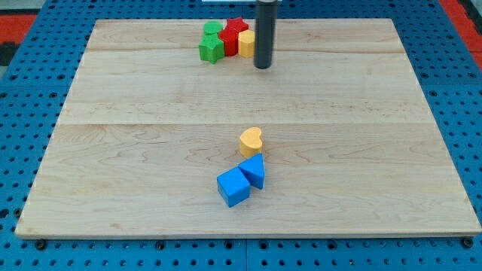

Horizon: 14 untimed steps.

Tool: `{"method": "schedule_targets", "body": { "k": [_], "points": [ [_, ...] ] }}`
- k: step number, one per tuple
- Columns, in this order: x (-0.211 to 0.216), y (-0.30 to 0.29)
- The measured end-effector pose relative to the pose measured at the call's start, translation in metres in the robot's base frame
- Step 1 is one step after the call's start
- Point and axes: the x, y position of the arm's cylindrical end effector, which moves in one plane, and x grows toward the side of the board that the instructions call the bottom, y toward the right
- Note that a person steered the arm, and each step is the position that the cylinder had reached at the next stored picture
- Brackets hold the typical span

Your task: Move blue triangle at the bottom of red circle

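Note:
The blue triangle (pixel 254 171) lies at the lower middle of the wooden board (pixel 113 150). It touches a blue cube (pixel 233 187) at its lower left and a yellow heart (pixel 251 141) just above it. Two red blocks sit in a cluster at the view's top: one star-like (pixel 238 27), one lower (pixel 230 42) whose shape I cannot make out. My tip (pixel 262 67) is just right of that cluster, far above the blue triangle.
The top cluster also holds a green round block (pixel 213 29), a green star (pixel 212 50) and a yellow block (pixel 246 44) next to my rod. Blue pegboard (pixel 30 90) surrounds the board.

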Motion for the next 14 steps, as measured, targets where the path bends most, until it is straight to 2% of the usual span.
{"method": "schedule_targets", "body": {
  "k": [1, 3, 4, 5, 6, 7, 8, 10, 11, 14],
  "points": [
    [-0.024, -0.006],
    [-0.026, 0.012],
    [-0.017, 0.067],
    [0.067, 0.109],
    [0.168, 0.1],
    [0.224, 0.079],
    [0.241, 0.045],
    [0.209, -0.096],
    [0.211, -0.118],
    [0.207, -0.134]
  ]
}}
